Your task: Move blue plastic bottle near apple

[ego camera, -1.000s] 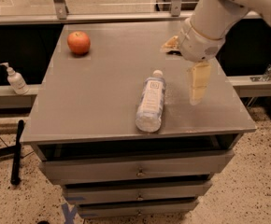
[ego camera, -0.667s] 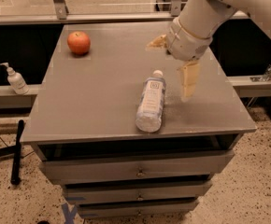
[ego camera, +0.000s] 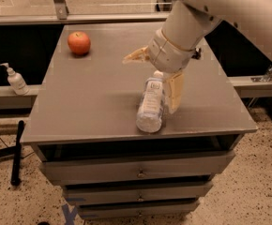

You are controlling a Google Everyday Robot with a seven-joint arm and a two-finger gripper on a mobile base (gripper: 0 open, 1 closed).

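Note:
The blue plastic bottle [ego camera: 151, 106] lies on its side on the grey table [ego camera: 89, 102], near the front edge, with its white cap pointing away. The red-orange apple [ego camera: 79, 42] sits at the table's far left corner, well apart from the bottle. My gripper [ego camera: 149, 86] is open and hangs over the bottle's cap end. One tan finger [ego camera: 136, 56] points left, and the other [ego camera: 173, 93] points down along the bottle's right side. The gripper holds nothing.
The table is a drawer cabinet with several drawers [ego camera: 138, 172] in front. A white pump-dispenser bottle [ego camera: 15, 78] stands on a ledge to the left. A black pole [ego camera: 16, 151] leans on the floor at left. A rail [ego camera: 258, 83] runs at right.
The gripper has moved left, from beside the bottle on the right to over its cap end. The bottle and the apple have not moved.

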